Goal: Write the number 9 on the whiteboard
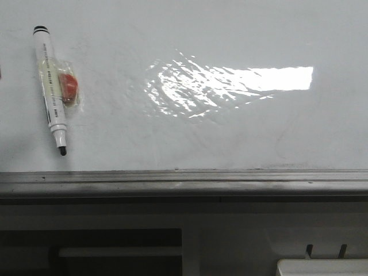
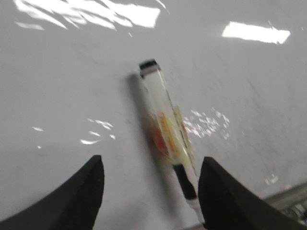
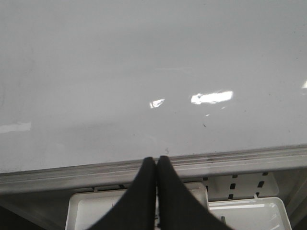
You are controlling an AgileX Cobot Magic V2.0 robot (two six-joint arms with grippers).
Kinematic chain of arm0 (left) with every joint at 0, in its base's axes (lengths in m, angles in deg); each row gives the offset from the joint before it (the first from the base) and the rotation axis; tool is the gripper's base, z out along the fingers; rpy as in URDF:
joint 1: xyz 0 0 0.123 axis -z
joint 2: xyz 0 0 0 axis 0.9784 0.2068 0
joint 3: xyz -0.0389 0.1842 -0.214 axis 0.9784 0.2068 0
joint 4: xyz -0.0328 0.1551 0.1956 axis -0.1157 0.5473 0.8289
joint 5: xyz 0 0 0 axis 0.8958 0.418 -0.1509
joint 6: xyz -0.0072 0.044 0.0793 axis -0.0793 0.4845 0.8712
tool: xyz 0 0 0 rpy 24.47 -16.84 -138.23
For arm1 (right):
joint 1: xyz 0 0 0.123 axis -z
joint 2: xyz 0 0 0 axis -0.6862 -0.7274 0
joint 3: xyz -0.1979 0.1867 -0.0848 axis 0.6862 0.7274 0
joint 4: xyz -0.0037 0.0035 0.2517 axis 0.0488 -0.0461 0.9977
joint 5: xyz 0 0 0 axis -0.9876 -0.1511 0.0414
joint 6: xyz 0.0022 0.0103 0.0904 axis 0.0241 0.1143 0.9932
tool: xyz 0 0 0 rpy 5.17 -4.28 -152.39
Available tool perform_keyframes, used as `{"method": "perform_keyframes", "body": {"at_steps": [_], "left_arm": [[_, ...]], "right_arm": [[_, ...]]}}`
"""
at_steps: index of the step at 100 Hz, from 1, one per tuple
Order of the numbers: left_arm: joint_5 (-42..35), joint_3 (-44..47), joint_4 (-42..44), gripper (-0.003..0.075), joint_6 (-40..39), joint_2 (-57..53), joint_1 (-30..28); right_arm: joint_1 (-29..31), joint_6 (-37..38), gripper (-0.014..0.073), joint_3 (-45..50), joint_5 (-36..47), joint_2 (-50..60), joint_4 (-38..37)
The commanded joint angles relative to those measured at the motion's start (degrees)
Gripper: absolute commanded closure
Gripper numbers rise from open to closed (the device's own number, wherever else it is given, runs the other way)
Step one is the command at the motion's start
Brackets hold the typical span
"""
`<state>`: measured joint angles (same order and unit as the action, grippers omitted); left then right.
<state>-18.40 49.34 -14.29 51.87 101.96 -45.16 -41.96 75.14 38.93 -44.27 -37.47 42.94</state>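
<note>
Whiteboard: the large glossy white whiteboard point(image 1: 230, 138) lies flat before me, faintly smudged, with a bright glare patch right of its centre; I see no drawn number on it in any view.
Edge strip: a grey metal edge strip point(image 1: 184, 183) runs along the board's near side.
Marker: a white-barrelled marker with a black tip and black end band point(image 1: 50, 89) lies on the board at its far left, uncapped, tip toward the edge strip, with yellowish tape and a small red piece point(image 1: 69, 87) stuck to its barrel.
My left end effector point(image 2: 149, 191): open, its two black fingers point(image 2: 81, 196) spread wide above the board with the marker's tip end between them; the picture is blurred and I cannot tell whether either finger touches it.
My right end effector point(image 3: 156, 191): closed, its black fingertips pressed together with nothing between, over the edge strip.
Below the strip: white plastic trays point(image 3: 249, 215) lie beyond the board's edge.
</note>
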Motion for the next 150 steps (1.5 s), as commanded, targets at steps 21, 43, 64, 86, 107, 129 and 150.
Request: {"method": "perform_keyframes", "body": {"at_steps": [21, 43, 64, 86, 107, 129, 150], "left_arm": [[-15.4, -1.6, -2.7, 0.044, -1.1, 10.8, 10.2], [-19.4, -1.6, -8.5, 0.0463, -1.1, 15.7, 10.5], [-20.9, -1.6, -10.4, 0.0463, -1.0, 17.8, 10.5], [-20.9, -1.6, -12.1, 0.0375, -1.0, 19.0, 10.5], [-23.2, -1.6, -12.1, 0.0366, -0.8, 22.6, 10.5], [-26.3, -1.6, -12.6, 0.0468, -0.8, 25.0, 10.5], [-26.3, -1.6, -12.6, 0.0741, -0.8, 25.0, 10.5]], "right_arm": [[0.2, -0.4, 0.0663, -2.1, 3.8, -1.1, 0.2], [0.2, -0.4, 0.0663, -2.1, 3.8, -1.1, 0.2], [0.2, -0.4, 0.0663, -2.1, 3.8, -1.1, 0.2], [0.2, -0.4, 0.0663, -2.1, 3.8, -1.1, 0.2], [0.2, -0.4, 0.0663, -2.1, 3.8, -1.1, 0.2], [0.1, -0.4, 0.0663, -2.1, 4.9, -1.1, 0.2], [-2.2, -0.4, 0.0663, -2.2, 6.6, -2.2, 0.4]]}}
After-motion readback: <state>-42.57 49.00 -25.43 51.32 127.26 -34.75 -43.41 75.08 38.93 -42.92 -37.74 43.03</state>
